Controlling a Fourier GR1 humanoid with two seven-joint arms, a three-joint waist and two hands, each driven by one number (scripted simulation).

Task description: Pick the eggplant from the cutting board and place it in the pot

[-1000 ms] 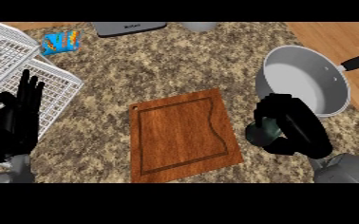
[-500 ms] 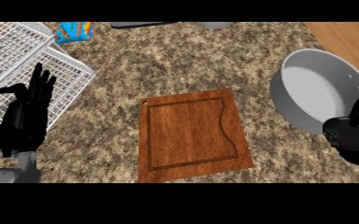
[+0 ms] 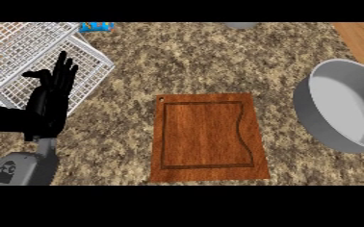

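Cutting board point(image 3: 207, 135): brown wood, rectangular, with a groove near its rim and a small hole at its far left corner; lies flat on the speckled counter, nothing on it.
Pot point(image 3: 332, 105): grey metal, round, upright, cut off by the right edge; well apart from the board.
Eggplant: not visible.

The left hand point(image 3: 48, 103) rests at the view's left edge, fingers up. Behind and just right of its fingertips sits a wire rack point(image 3: 43, 53), touching them in view. Well to the right of the fingers a cutting board point(image 3: 206, 137) lies flat on the counter point(image 3: 206, 60). Farther right, a pot point(image 3: 334, 106) stands apart from the board, at the right edge.
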